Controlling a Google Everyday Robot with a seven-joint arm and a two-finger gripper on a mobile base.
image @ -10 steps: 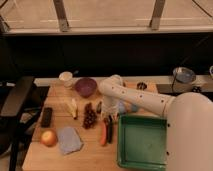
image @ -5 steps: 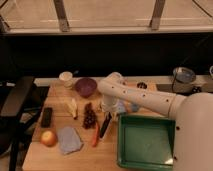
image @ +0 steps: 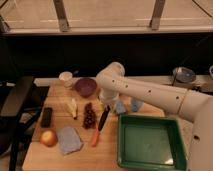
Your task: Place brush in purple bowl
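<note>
- One wooden table (image: pixel 35 160) carries everything but the brush. The step in hand looks like picking the brush up from it.
- One pale arm (image: pixel 150 92) reaches in from the right and bends down over the middle of the table.
- One green tray (image: pixel 145 119) sits at the front right, just beside the brush. A lift should go straight up so nothing catches its rim.
- The purple bowl (image: pixel 86 86) stands at the back left, well apart from the brush, with dark grapes (image: pixel 89 116) between them. The carry should pass above the grapes and come down low over the bowl before release, or the slim stick may tip out.
- The orange carrot (image: pixel 95 138) lies below the brush's lower end, and a good grasp leaves it alone.
- The brush (image: pixel 102 121) hangs slanted above the table, between the grapes and the tray.
- The end effector (image: pixel 106 107) sits at the brush's upper end. It is closed and already holding the brush.
- Compared with half a second earlier, the end effector has risen with the brush. The carrot lies much as before.
</note>
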